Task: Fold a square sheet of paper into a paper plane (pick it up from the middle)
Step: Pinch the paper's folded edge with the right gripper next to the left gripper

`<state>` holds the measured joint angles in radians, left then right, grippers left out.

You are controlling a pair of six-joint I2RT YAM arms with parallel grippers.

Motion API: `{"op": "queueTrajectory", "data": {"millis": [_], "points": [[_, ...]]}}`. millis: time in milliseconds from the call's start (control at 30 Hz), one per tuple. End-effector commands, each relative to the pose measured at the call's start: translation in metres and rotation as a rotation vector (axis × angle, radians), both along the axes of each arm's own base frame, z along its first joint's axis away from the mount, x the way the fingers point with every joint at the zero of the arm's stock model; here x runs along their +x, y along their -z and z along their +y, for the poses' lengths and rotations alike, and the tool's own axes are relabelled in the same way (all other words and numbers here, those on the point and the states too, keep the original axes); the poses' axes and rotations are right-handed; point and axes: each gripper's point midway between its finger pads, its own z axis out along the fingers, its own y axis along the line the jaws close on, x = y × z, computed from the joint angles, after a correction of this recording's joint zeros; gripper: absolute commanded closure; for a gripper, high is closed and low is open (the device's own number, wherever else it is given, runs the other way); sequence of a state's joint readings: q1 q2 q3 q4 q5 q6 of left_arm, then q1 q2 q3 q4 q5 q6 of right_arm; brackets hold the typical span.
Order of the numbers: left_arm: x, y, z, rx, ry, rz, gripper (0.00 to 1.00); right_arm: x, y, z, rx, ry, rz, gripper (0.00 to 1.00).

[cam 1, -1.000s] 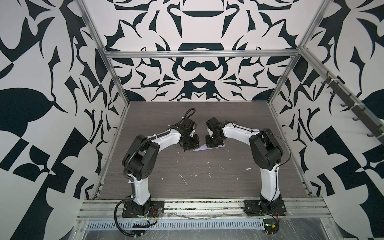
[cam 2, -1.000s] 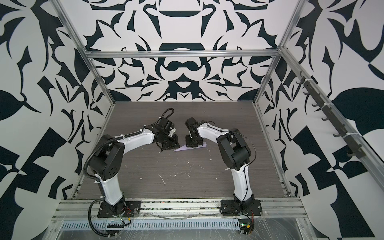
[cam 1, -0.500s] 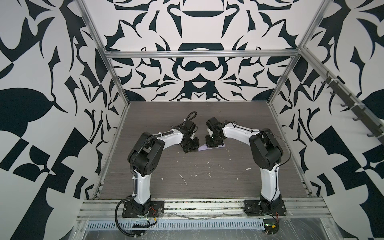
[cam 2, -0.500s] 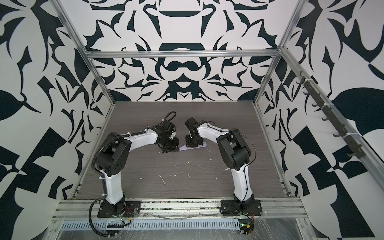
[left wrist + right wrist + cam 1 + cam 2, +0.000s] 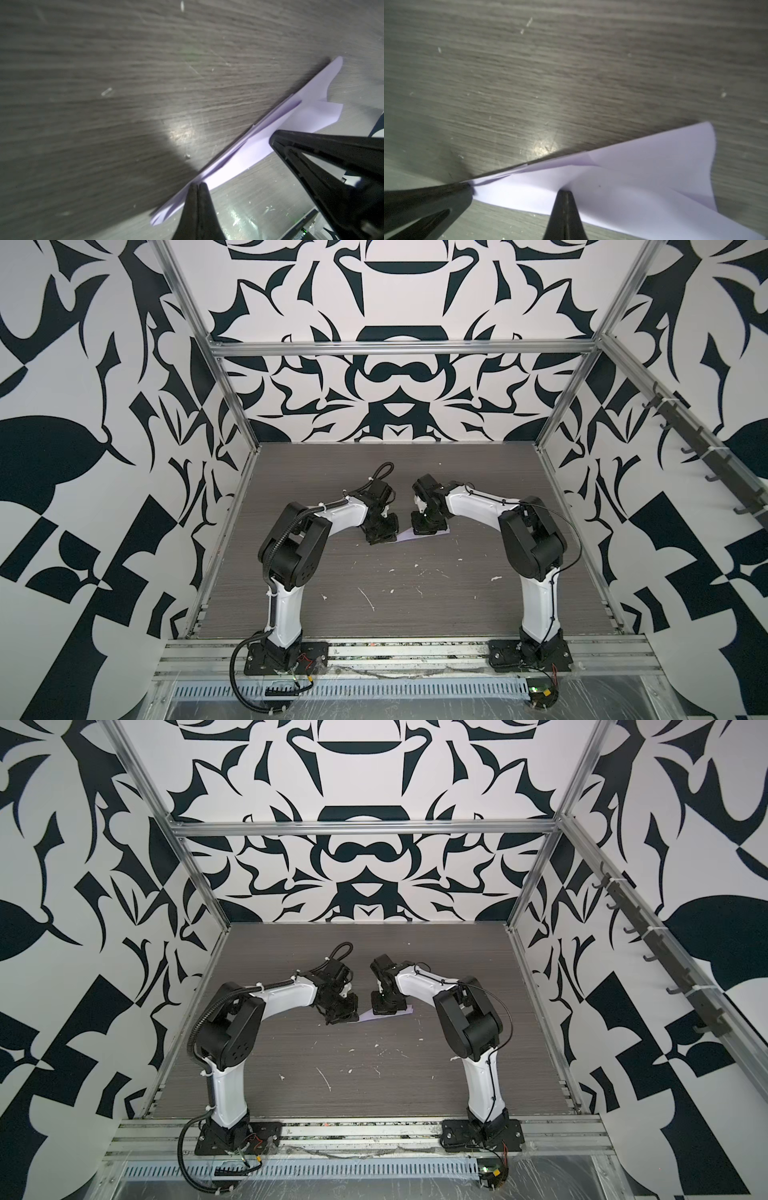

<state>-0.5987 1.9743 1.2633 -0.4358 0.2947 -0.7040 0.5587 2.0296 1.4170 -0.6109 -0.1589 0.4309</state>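
Observation:
The paper plane (image 5: 406,536) (image 5: 367,1016) is a slim lilac folded dart lying flat on the dark table in both top views, between the two grippers. My left gripper (image 5: 380,537) (image 5: 343,1017) is shut, and its tips (image 5: 198,184) rest on the plane's long folded edge near the nose (image 5: 259,149). I cannot tell whether paper is pinched between them. My right gripper (image 5: 424,529) (image 5: 389,1008) is shut, and its tip (image 5: 564,191) presses down on the wider tail part (image 5: 643,176). The paper dimples around it. The left gripper (image 5: 469,187) touches the nose end.
Small white flecks (image 5: 368,599) lie scattered on the table nearer the arm bases. Metal frame posts (image 5: 232,448) and patterned walls close in the table on three sides. A rail with hooks (image 5: 706,472) runs along the right wall.
The left arm's elbow has swung inward to the right while its gripper stayed at the plane's nose, closing the last bit. The right arm has not moved.

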Motion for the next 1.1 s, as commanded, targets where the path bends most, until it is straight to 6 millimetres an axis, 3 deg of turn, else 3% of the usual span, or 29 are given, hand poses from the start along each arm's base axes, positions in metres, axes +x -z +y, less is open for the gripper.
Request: {"op": "queueTrajectory", "data": {"millis": [0,133,667,1067], "points": [[-0.023,0.033,0.027,0.135,-0.027,0.116,1.00,-0.003,-0.033,0.018,0.150,-0.060,-0.041,0.99],[-0.023,0.035,0.030,0.154,-0.032,0.119,1.00,-0.011,-0.049,0.046,0.338,-0.100,-0.031,0.99],[-0.024,0.038,0.030,0.159,-0.036,0.133,1.00,-0.019,-0.014,0.062,0.358,-0.111,0.063,1.00],[-0.026,0.041,0.031,0.166,-0.038,0.147,1.00,-0.022,-0.008,0.072,0.389,-0.147,0.082,1.00]]}}
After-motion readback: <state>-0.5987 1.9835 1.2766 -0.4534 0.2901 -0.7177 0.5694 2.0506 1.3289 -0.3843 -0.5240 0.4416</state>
